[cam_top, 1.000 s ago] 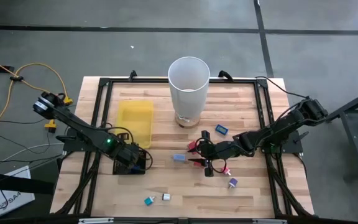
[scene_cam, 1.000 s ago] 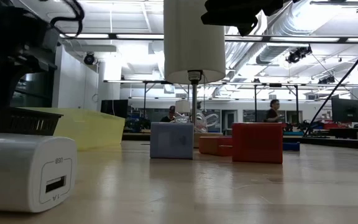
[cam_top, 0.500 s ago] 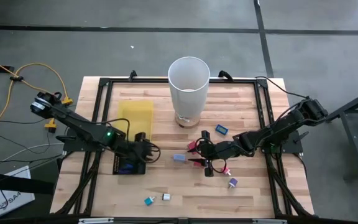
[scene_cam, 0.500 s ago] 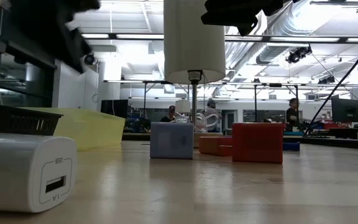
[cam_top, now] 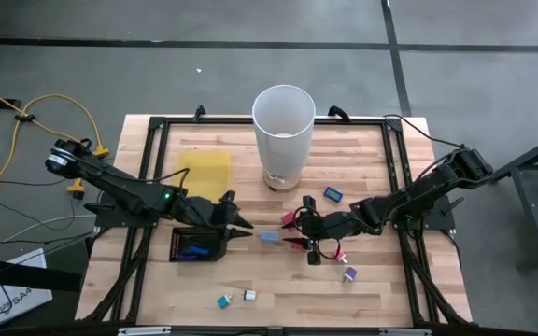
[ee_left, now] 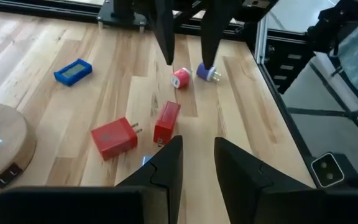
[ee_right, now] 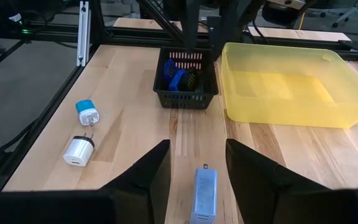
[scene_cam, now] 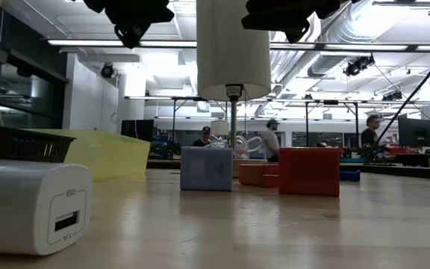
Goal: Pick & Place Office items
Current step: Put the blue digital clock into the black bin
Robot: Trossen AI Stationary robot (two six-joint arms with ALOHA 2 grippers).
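Left tool [cam_top: 240, 225], fingers apart and empty, hovers near the light blue piece [cam_top: 268, 237]; it should straddle it squarely before closing. Right tool [cam_top: 294, 231] waits released.

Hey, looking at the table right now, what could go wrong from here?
Both open grippers, left gripper and right gripper, face the same light blue charger, so the arms might collide over it. The red chargers lie close together, so grabbing one may nudge the other.
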